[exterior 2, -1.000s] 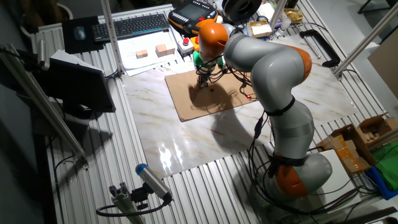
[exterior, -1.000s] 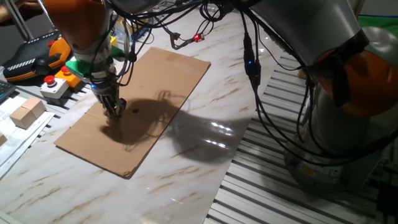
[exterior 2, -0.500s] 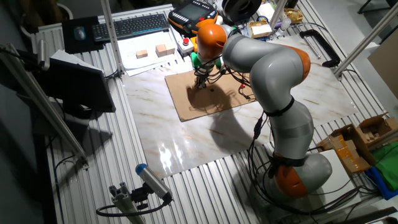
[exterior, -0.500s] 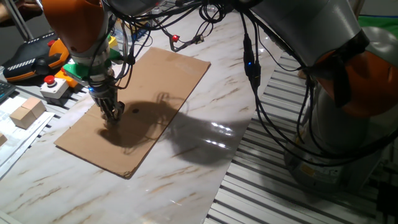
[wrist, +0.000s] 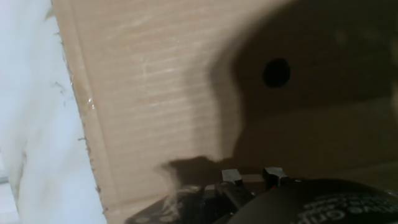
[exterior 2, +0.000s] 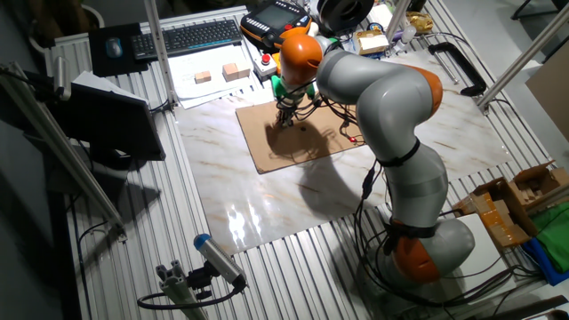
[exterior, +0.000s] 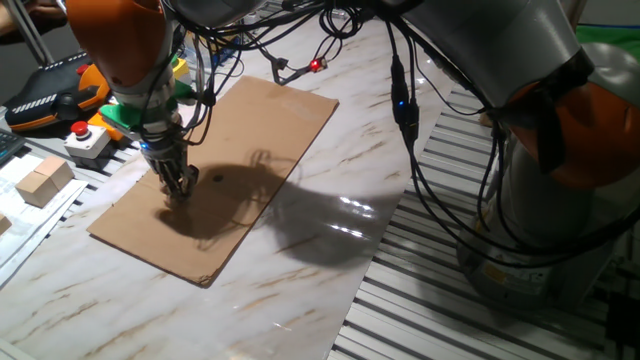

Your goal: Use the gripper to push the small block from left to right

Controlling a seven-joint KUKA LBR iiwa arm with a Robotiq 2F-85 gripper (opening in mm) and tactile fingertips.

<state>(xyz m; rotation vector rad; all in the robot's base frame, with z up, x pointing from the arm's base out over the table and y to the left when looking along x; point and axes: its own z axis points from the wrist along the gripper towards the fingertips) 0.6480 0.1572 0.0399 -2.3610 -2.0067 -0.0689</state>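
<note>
- The gripper (exterior: pixel 181 187) has its jaws drawn nearly together with nothing between them; the tips sit low over the cardboard (exterior: pixel 262 130), at or just above its surface.
- In the hand view two small pale fingertips (wrist: pixel 231 175) show close side by side at the bottom edge, above bare cardboard.
- Just beside the tips lies a small dark spot (exterior: pixel 217 179) on the sheet; it may be a hole or mark, and it is hard to call it the block.
- No small block shows on the cardboard in any view. Two wooden blocks (exterior 2: pixel 220 73) lie on paper well apart from the sheet, off the marble bench (exterior: pixel 300 270).
- Over the last second the hand has shifted only slightly along the sheet, staying low, and the spot has not moved.
- My judgement: the push is under way in posture only, with no contact made so far.
</note>
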